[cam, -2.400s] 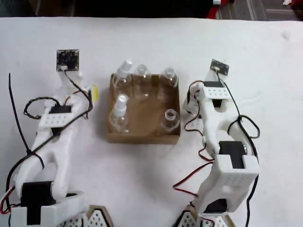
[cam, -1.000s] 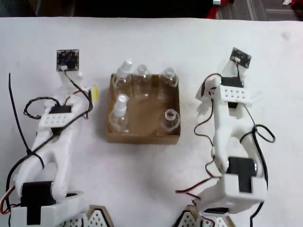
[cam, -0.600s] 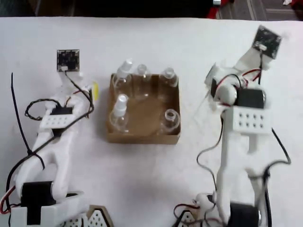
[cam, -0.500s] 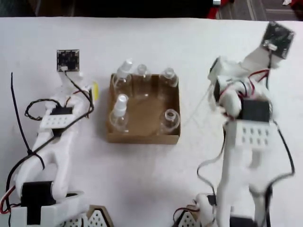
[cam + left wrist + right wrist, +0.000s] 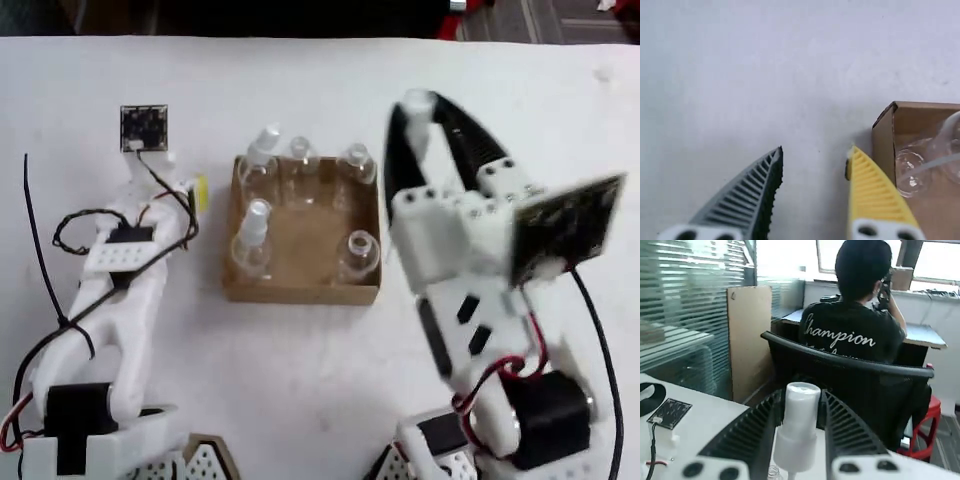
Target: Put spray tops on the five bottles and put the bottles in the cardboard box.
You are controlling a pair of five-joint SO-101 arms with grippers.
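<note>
Where the white worktop (image 5: 320, 80) ends on its far side, a dark strip of floor shows. The right wrist view looks beyond it into an office with slatted window blinds (image 5: 685, 300), a brown board (image 5: 749, 340) standing upright and a black mesh chair (image 5: 850, 375). The bottles carry no visible labels.

A brown cardboard box (image 5: 300, 292) sits mid-worktop, holding five clear round bottles (image 5: 358, 258), three in the far row and two in the near row. White spray tops are fitted on the far-left bottle (image 5: 262, 160) and the near-left bottle (image 5: 252, 240); the other three have open necks.

The right arm (image 5: 470, 250) is lifted off the worktop. The right arm's jaws, black and ridged, are closed on a loose white spray top (image 5: 799, 425), one jaw pressing each side of its cap. In the high view this top (image 5: 418, 104) shows right of the box's far right corner.

The left arm (image 5: 120, 260) lies left of the box. The left arm's jaws, one grey and one yellow, stand apart with bare worktop between them, and the yellow tip is just beside the box's far left corner (image 5: 883, 125).
</note>
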